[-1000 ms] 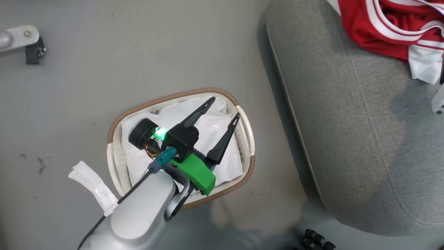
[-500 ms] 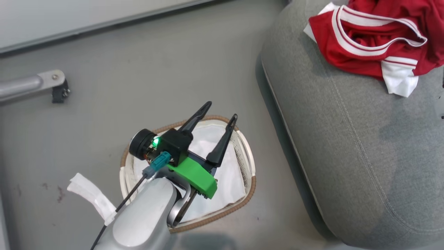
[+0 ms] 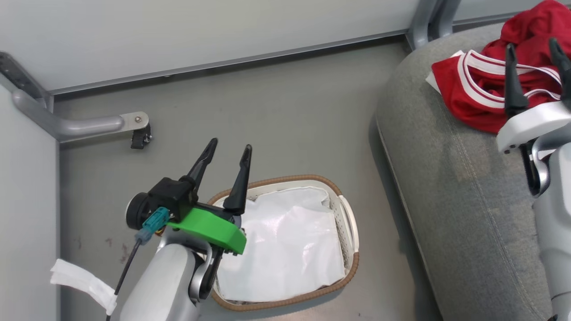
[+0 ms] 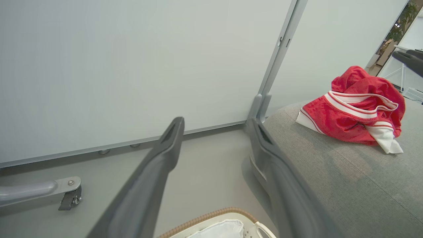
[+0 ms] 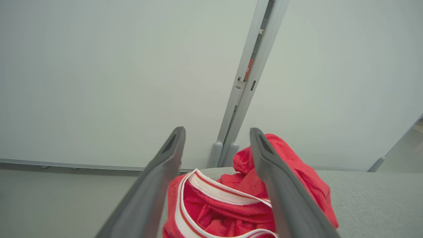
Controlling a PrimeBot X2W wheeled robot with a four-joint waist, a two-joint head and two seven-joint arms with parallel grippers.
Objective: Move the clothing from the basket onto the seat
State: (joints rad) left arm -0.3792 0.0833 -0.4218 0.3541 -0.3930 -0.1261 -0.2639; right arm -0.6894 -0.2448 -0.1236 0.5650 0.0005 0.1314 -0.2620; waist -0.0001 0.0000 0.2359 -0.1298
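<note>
One basket [image 3: 344, 217] overhead, clothing [image 5: 228, 208] close-up at right wrist

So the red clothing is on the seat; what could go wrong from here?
The red clothing lies bunched near the rounded corner of the seat, so it might slide off. The right gripper holds its open fingers over the fabric; pulling back could snag and drag it.

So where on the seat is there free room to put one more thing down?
The seat is bare from its near end up to the clothing, between its floor-side edge and the right arm. The far end is crowded: the clothing lies there, with the open right tool close by it.
</note>
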